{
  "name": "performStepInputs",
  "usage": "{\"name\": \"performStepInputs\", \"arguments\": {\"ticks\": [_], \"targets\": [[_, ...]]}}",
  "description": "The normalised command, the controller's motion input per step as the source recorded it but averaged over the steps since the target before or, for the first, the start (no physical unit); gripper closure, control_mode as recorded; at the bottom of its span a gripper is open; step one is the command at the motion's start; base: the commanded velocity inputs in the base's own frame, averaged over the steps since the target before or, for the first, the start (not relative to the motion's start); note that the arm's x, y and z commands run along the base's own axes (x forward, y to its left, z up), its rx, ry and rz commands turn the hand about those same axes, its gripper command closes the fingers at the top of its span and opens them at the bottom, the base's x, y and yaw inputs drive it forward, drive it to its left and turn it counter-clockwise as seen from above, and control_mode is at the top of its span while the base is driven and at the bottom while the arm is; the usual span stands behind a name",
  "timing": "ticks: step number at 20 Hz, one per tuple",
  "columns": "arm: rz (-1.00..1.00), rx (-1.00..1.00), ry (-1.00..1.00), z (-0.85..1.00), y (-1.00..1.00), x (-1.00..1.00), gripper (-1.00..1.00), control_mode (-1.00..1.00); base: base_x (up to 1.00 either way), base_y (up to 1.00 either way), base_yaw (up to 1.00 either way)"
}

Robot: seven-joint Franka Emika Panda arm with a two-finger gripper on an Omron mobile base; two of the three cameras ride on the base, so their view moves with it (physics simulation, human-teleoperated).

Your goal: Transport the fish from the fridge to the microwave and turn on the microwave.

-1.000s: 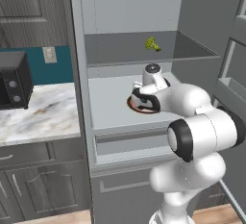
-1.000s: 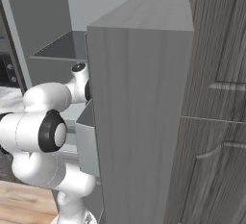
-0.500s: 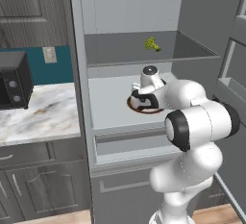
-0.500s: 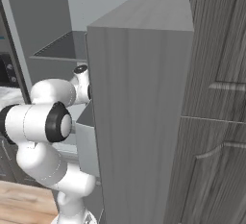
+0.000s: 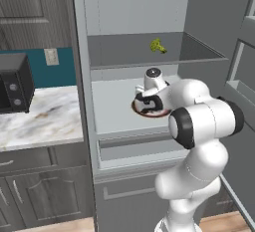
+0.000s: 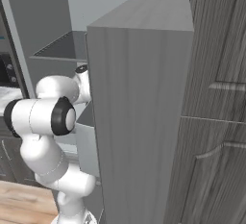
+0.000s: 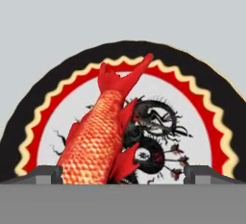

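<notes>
The fish point(image 7: 98, 139) lies on a round dark plate point(image 7: 192, 74) with a red and yellow wavy rim and a dark drawing in its pale middle, its tail pointing away from the hand camera. The plate rests on the fridge's point(image 5: 87, 101) middle shelf point(image 5: 112, 109), toward the shelf's front right. The pincer point(image 7: 123, 175) hangs just above the fish, released, jaws spread wide on either side of its body without touching it. A yellow-green vegetable point(image 5: 158, 46) sits on the upper shelf, toward the back. A black box point(image 5: 12, 82) stands on the marble surface point(image 5: 45, 119) left of the fridge.
</notes>
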Motion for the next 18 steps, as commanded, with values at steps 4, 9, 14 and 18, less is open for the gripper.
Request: {"name": "performStepInputs", "arguments": {"ticks": [4,9,14,18], "targets": [[-0.01,0.00,0.00,-0.14,0.00,0.12,-1.00,-1.00,0.00,0.00,0.00],[-0.01,0.00,0.00,-0.26,0.00,0.02,-1.00,-1.00,0.00,0.00,0.00],[-0.02,0.00,0.00,-0.16,0.00,0.06,-1.00,-1.00,0.00,0.00,0.00],[-0.01,0.00,0.00,-0.13,0.00,0.08,-1.00,-1.00,0.00,0.00,0.00]]}}
